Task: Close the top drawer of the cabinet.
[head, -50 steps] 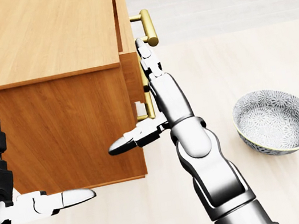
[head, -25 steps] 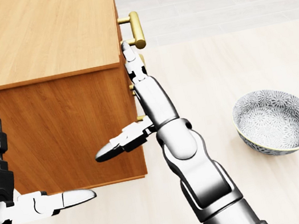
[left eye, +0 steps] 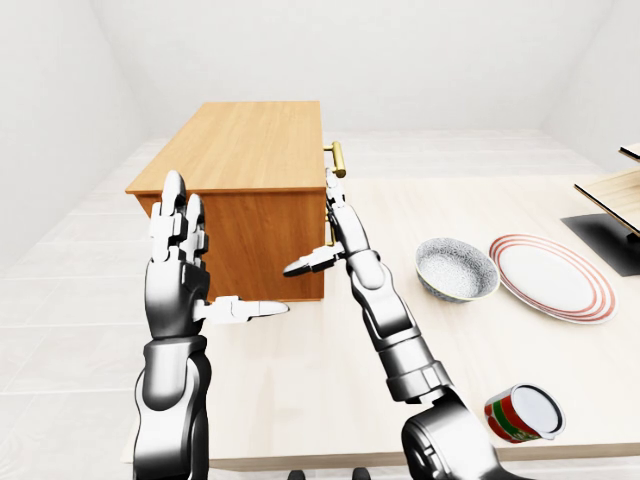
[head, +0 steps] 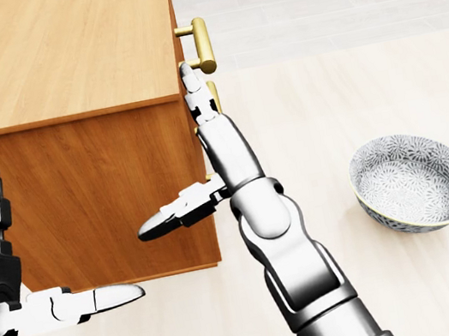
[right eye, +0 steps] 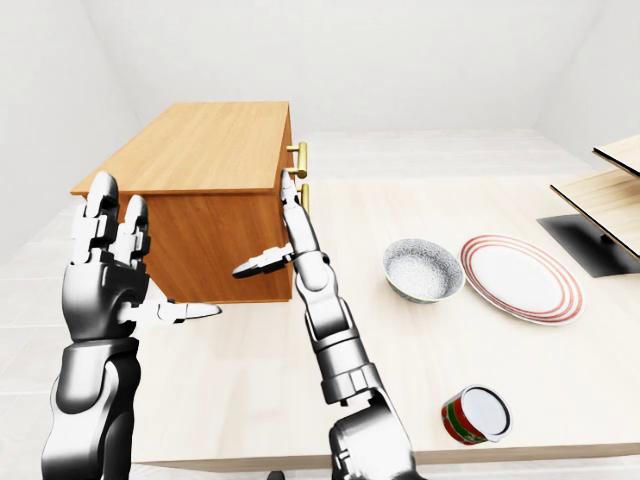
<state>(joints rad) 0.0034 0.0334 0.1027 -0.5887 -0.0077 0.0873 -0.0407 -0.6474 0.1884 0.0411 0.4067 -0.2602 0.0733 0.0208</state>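
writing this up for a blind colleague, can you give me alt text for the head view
The robot's open right hand presses its straight fingers against the drawer face of a wooden cabinet, just below the brass top drawer handle; the drawer looks pushed in flush. The open left hand hovers at the view's left, and a patterned bowl sits on the table at right.

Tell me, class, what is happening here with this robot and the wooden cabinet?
The robot is pushing the top drawer of the wooden cabinet shut. Its right hand, fingers open and flat, presses against the cabinet's drawer side just below the brass handle. The drawer front now looks flush or very nearly so. The left hand hangs open beside the cabinet, touching nothing. A patterned bowl, a striped plate and a can lie untouched on the table.
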